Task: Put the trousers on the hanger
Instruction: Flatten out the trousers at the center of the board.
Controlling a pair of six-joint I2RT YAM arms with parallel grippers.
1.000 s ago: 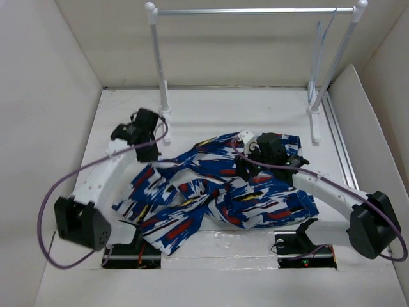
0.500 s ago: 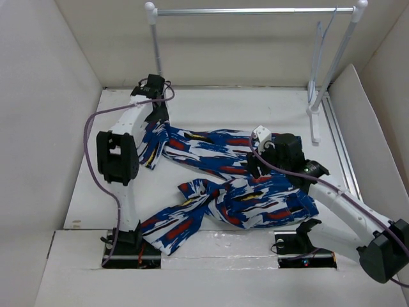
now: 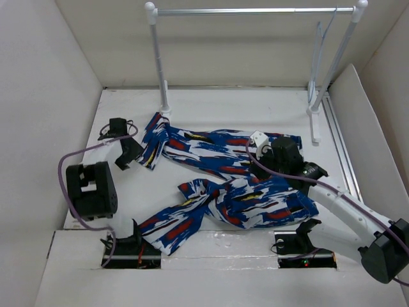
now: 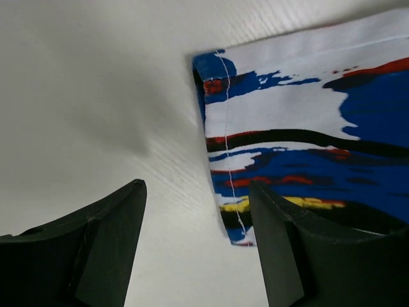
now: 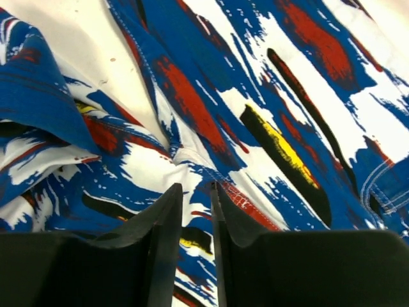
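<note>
There's one pair of trousers (image 3: 223, 185), spread across the middle of the overhead view. One hanger (image 3: 317, 54) hangs at the upper right, on the single rail rack (image 3: 255, 11), which has two white posts. I count two arms, the left arm (image 3: 92, 188) at the left edge and the right arm (image 3: 345, 204) at the lower right. There are two grippers, the left gripper (image 4: 197, 188) and the right gripper (image 5: 195, 188), with two fingers each.

No readable text, labels, brands, numbers or signs in any view.
</note>
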